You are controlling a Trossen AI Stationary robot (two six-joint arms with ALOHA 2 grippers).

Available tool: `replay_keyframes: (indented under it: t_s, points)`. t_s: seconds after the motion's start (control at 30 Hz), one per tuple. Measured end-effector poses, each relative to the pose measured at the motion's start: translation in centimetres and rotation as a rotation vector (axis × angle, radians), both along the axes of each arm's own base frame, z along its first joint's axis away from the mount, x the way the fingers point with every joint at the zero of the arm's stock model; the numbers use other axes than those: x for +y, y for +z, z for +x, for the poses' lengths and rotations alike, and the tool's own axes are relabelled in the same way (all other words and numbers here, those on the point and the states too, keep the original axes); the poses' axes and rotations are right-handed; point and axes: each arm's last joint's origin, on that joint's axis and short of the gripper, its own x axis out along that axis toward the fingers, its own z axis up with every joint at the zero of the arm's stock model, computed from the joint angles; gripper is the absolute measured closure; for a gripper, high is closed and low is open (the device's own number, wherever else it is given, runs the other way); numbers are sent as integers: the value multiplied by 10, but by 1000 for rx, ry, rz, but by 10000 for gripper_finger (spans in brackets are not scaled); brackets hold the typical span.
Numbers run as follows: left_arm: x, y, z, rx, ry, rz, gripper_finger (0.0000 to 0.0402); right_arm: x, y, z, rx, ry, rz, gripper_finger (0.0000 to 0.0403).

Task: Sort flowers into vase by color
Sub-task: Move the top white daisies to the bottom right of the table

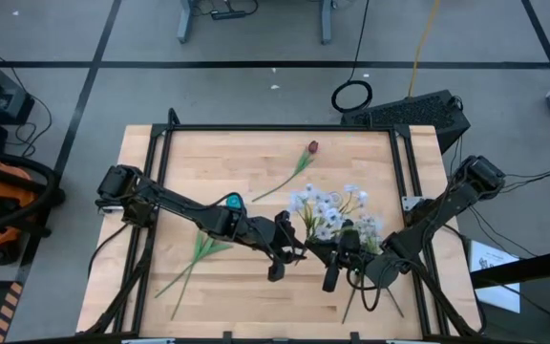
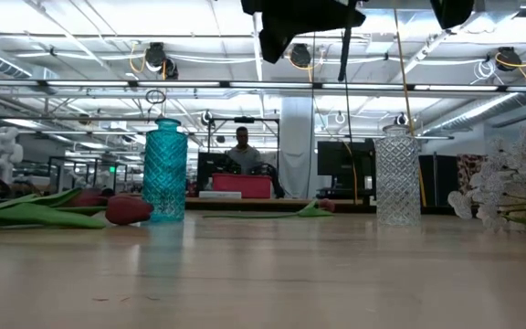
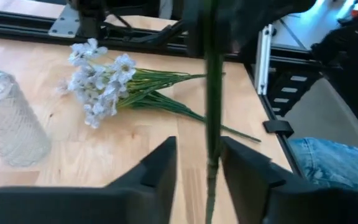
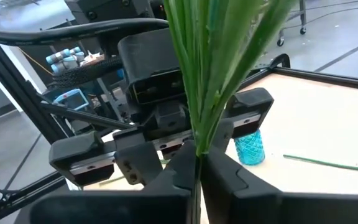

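Over the table's middle, my right gripper is shut on an upright green-stemmed flower; its white blooms are in view. My left gripper is open, one finger on each side of the same stem, lower down. A teal vase and a clear vase stand on the table. White flowers lie beside the grippers, a red flower lies farther back, and more red-headed ones lie to the left. My right gripper pinches the stem and the leaf bases between its two fingers, coming roughly level from the table's right, across the stem. The leaves stand up above the fingers and the stem hangs below, clear of the table. My left gripper: I cannot tell whether a finger touches the stem.
Black rails frame the wooden table. The white flowers' stems reach toward the near right corner. In the low view a person sits far behind the table. Bare wood shows at the far left and near the front edge.
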Motion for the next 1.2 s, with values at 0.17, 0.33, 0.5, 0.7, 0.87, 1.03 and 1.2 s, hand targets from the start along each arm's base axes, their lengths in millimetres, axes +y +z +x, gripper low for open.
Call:
replay_keyframes:
  t_s: [0.17, 0.33, 0.5, 0.7, 0.87, 1.03, 1.2]
  points:
    - [-3, -5, -4, 49, 56, 20, 198, 0, 6, -10, 6, 7, 12, 400]
    - [-8, -7, -8, 87, 58, 21, 153, -1, 11, -34, 44, -8, 60, 402]
    - [-9, -4, -15, 125, 72, 52, 142, 0, 0, -63, 132, -1, 199, 402]
    - [-7, 0, -18, 122, 111, 81, 141, 1, -25, -92, 231, -86, 368, 402]
    - [-7, 1, -18, 117, 115, 80, 141, 7, -45, -102, 298, -149, 441, 403]
    - [-7, 1, -18, 117, 114, 80, 141, 15, -62, -109, 318, -203, 491, 403]
    - [-7, 1, -18, 117, 114, 81, 141, 22, -75, -112, 371, -221, 512, 402]
